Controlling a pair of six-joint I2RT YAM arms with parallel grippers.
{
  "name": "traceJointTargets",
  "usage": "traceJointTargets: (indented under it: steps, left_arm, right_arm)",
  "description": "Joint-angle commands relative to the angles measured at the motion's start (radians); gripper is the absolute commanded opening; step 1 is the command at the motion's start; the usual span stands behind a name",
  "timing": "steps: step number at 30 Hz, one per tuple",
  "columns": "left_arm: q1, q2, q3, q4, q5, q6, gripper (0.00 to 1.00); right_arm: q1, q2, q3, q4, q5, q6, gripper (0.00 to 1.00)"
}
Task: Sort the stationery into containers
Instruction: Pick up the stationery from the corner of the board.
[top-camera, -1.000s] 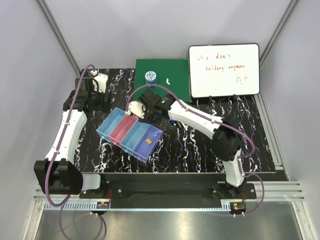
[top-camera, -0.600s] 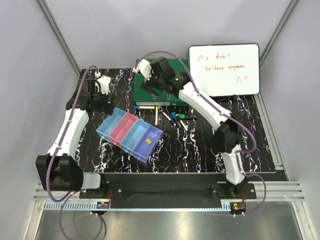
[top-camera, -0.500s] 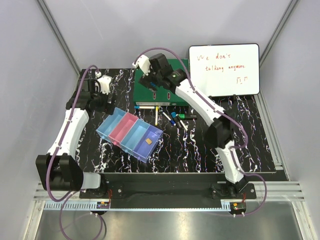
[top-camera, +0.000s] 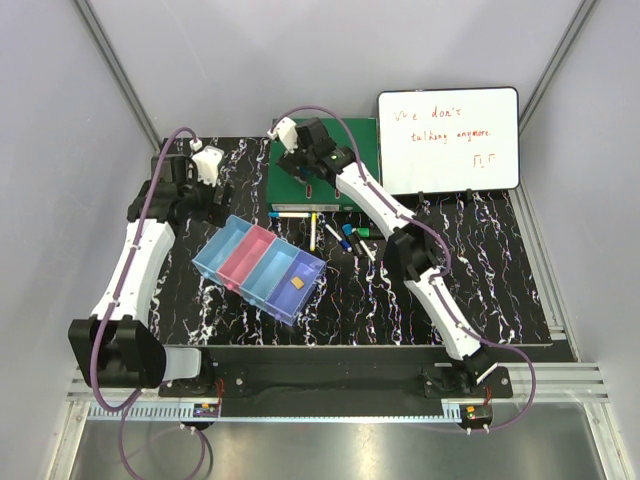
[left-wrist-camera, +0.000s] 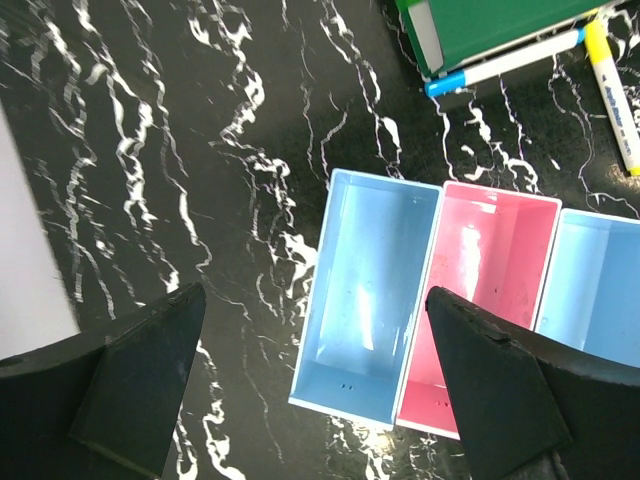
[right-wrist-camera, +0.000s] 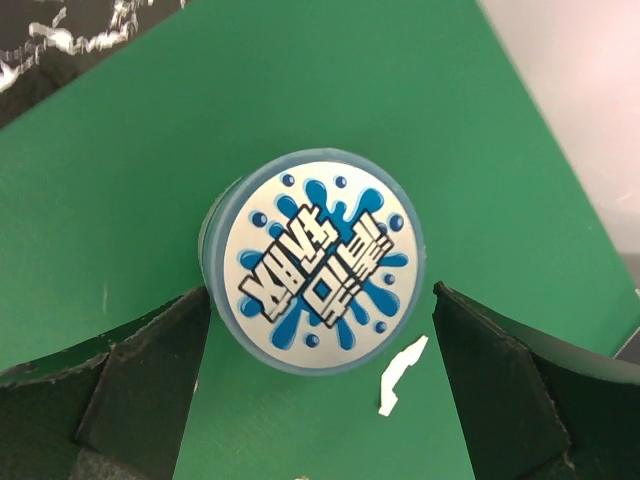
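The containers (top-camera: 260, 268) are a joined row of light blue, pink, light blue and purple-blue bins. My left gripper (top-camera: 214, 196) hangs open above the row's left end, over the first light blue bin (left-wrist-camera: 370, 290) and beside the pink bin (left-wrist-camera: 490, 300). A white pen with a blue cap (top-camera: 292, 214), a yellow marker (top-camera: 314, 230) and several more pens (top-camera: 350, 238) lie behind the bins. The round blue-and-white tin (right-wrist-camera: 320, 260) stands on the green binder (right-wrist-camera: 300, 100). My right gripper (right-wrist-camera: 322, 292) is open just above the tin, a finger on each side. In the top view it hides the tin.
The green binder (top-camera: 350, 170) lies at the back, with a whiteboard (top-camera: 448, 140) to its right. A small white scrap (right-wrist-camera: 403, 375) sits on the binder next to the tin. A small yellow item (top-camera: 299, 284) lies in the purple-blue bin.
My right arm has swung from over the bins back to the green binder, and its jaws have opened over the tin. The pens it covered show again. The left arm has barely moved.
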Motion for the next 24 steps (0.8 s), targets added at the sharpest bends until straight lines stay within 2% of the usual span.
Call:
traceJointTargets:
  steps: [1,16,24]
  left_arm:
    - [0.005,-0.048,0.01,0.042,0.006,0.042,0.99]
    - [0.005,-0.008,0.041,0.033,-0.017,0.04,0.99]
    - [0.005,-0.006,0.038,0.027,-0.025,0.051,0.99]
  right_arm:
    - [-0.016,-0.033,0.021,0.156,-0.039,0.059,1.0]
    - [-0.017,-0.051,-0.037,0.222,-0.147,0.108,1.0]
    - [-0.017,-0.04,-0.034,0.253,-0.124,0.151,0.97]
